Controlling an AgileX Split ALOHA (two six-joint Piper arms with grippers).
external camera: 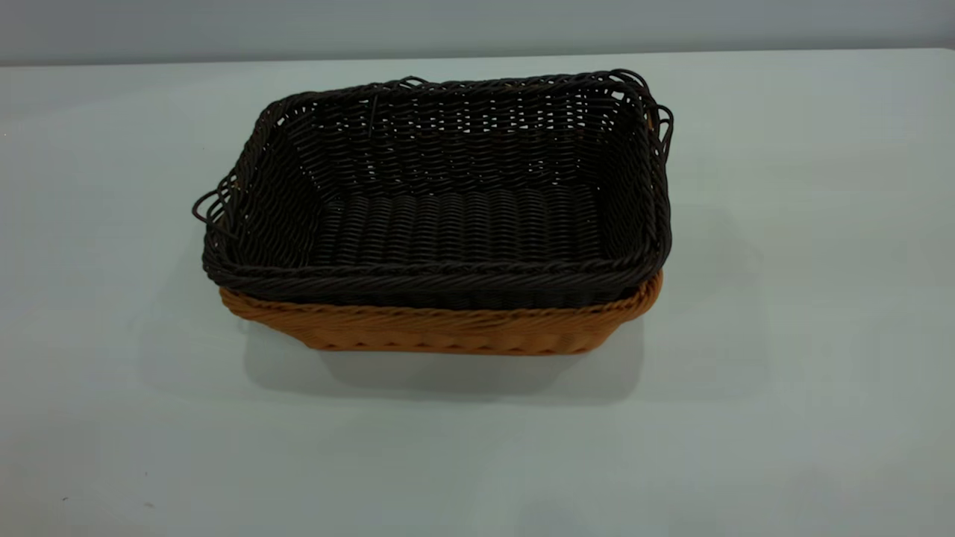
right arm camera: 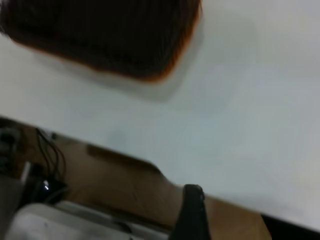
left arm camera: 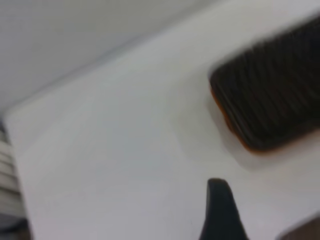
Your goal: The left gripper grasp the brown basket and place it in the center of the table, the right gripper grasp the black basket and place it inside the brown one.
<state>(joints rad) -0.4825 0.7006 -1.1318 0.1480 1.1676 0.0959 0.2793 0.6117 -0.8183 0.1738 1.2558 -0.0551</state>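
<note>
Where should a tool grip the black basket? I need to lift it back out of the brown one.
Probably the black basket is best taken by its braided rim at a short end, coming down from above. The rim stands proud of the brown basket, and the looped handles there stick outward, while the nested walls below are covered.

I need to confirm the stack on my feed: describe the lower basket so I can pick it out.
On the plain white-grey table, near its middle, sit two nested rectangular woven wicker baskets. The brown basket is the outer, lower one, only its orange-tan wall and rim showing beneath the very dark brown-black basket inside it.
</note>
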